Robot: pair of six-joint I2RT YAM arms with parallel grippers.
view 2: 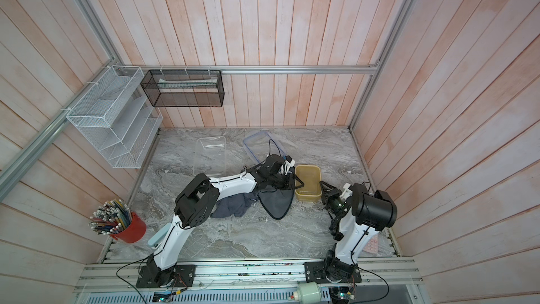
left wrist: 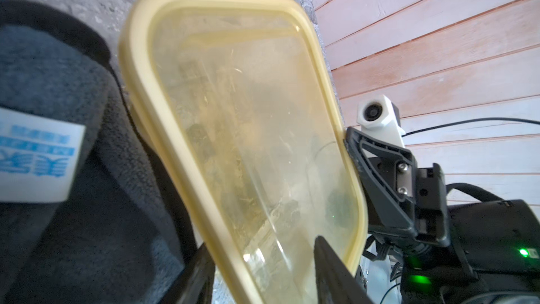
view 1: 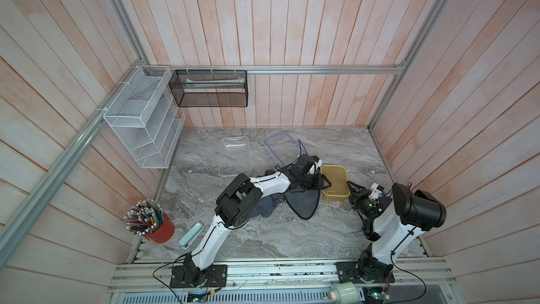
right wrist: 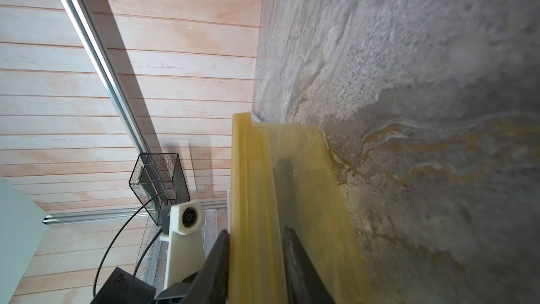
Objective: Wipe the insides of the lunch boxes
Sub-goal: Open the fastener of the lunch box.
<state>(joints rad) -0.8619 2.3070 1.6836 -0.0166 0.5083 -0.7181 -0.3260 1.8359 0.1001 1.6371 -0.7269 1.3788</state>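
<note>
We find the amber lunch box (view 1: pixel 335 181) at 3 o'clock on the table (view 1: pixel 263 238), the left claw (view 1: pixel 325 182) spread across its 9 o'clock wall and the right claw (view 1: pixel 350 187) astride its 4 o'clock wall, presumably to steady it, though we cannot tell if it pinches.

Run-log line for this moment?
amber lunch box: upright; left end effector: open, astride its wall; right end effector: astride opposite wall; dark grey cloth: beside box

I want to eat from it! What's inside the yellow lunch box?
Nothing loose shows inside the yellow lunch box, only see-through plastic. One finger each of the left gripper and right gripper dips over its rim, hiding small bits. Tiny dirt is too blurry to tell.
</note>
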